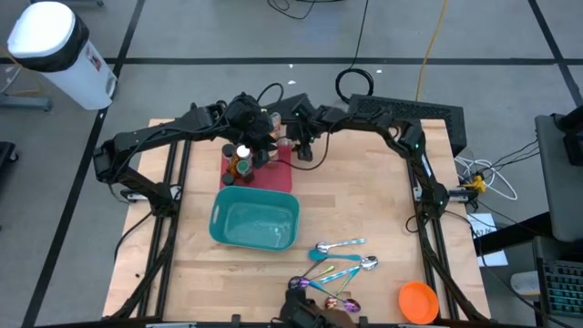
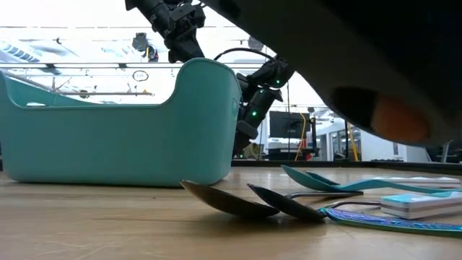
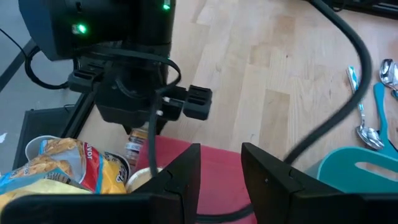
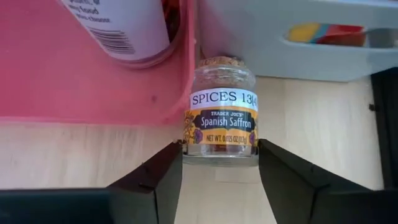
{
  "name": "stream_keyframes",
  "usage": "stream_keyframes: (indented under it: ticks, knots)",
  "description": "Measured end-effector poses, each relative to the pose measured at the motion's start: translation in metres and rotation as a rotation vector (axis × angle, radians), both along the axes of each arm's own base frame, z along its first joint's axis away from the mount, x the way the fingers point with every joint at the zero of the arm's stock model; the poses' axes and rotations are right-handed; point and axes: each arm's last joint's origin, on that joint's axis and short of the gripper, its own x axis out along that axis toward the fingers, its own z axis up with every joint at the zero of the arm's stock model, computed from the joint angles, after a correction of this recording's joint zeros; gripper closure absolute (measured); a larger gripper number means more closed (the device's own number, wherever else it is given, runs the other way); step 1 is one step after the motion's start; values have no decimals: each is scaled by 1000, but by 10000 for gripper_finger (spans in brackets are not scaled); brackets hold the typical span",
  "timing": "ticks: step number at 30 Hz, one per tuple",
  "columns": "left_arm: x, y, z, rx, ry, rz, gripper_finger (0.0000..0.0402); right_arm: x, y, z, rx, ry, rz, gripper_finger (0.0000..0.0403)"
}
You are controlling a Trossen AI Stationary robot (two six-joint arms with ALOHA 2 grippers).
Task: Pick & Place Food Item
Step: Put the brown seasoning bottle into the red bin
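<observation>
Upright cork-topped saffron jar (image 4: 221, 124) beside pink tray (image 4: 74, 74).

In the low view, the upper right is filled by a large dark blurred shape (image 2: 375, 65) with an orange patch that cannot be identified. The far side of the table is hidden there by the teal bin (image 2: 123, 130). From above, the items on the red tray (image 1: 273, 173) are partly covered by the arms and are too small to be told apart. A dark object at the bottom edge (image 1: 314, 314) is cut off. In the right wrist view, a white container (image 4: 121, 28) is cropped, only some text and its barcode being shown. In the left wrist view, a snack packet (image 3: 59, 165) is cut off at the edge.
</observation>
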Motion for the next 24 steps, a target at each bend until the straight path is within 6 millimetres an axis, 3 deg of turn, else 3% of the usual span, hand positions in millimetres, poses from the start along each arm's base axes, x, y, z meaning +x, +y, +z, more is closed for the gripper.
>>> stream_keyframes:
  ticks: [9,17,24]
  knots:
    - [0,0,0,-1,1,0,277,10,14,1,-5,-2,-16,220]
    - [0,0,0,-1,0,-1,277,21,28,-2,-34,-17,9,183]
    - [0,0,0,-3,-1,2,277,23,29,-8,17,-12,-47,224]
